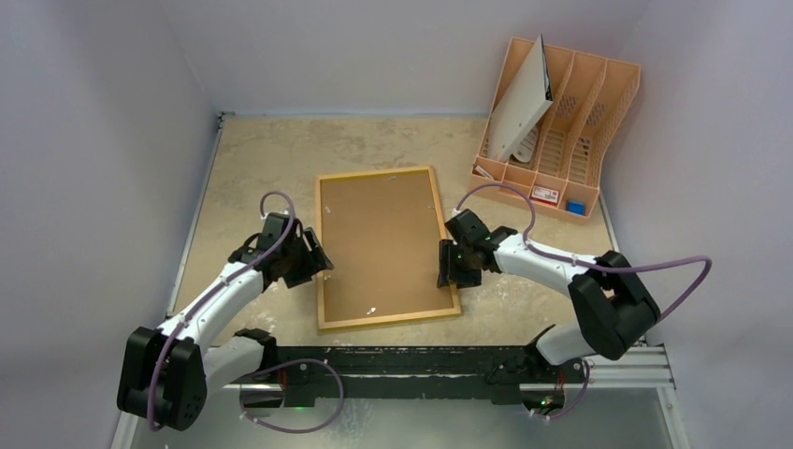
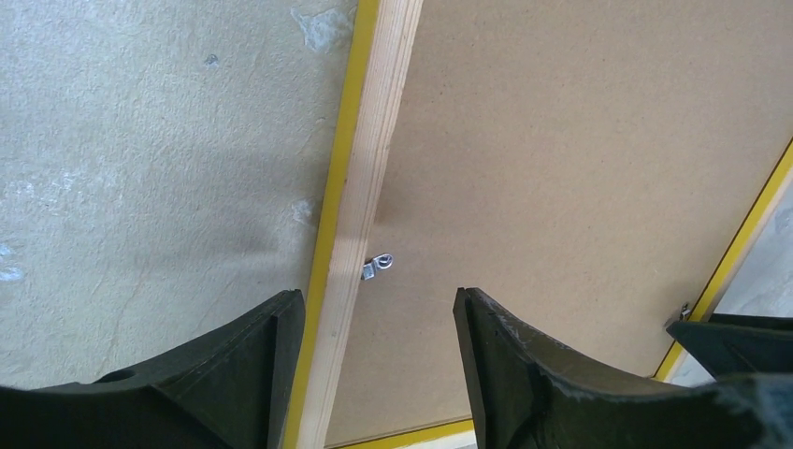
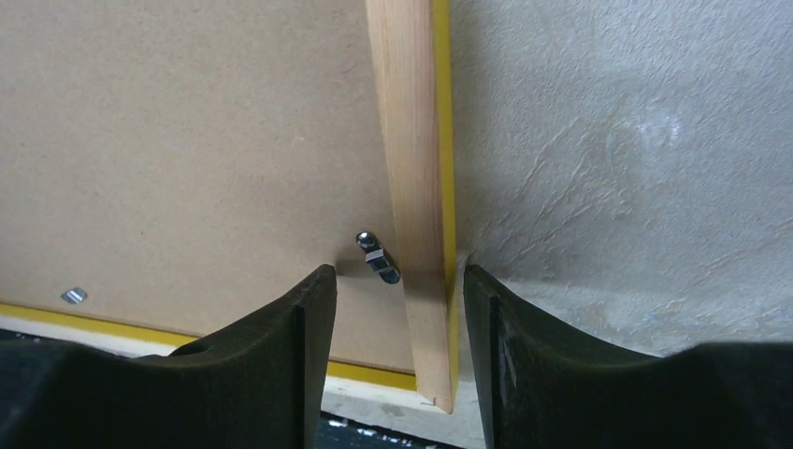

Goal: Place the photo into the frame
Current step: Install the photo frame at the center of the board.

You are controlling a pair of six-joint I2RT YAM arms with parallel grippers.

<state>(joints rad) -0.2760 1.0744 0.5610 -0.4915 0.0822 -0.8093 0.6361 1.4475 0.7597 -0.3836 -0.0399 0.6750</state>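
The frame [image 1: 320, 253] lies face down in the middle of the table, light wood side up with a yellow edge showing. The brown backing board [image 1: 383, 243] sits inside it. The photo's print does not show in any view. My left gripper [image 1: 316, 265] is open, its fingers astride the frame's left rail [image 2: 369, 168] beside a metal clip [image 2: 378, 266]. My right gripper [image 1: 447, 267] is open astride the right rail [image 3: 407, 140], near another clip [image 3: 377, 255]. Neither holds anything.
A peach desk organiser [image 1: 598, 94] stands at the back right with a white sheet [image 1: 521, 98] leaning in it; I cannot tell what the sheet is. Small items lie in its front trays. The arm rail [image 1: 421, 360] runs along the near edge.
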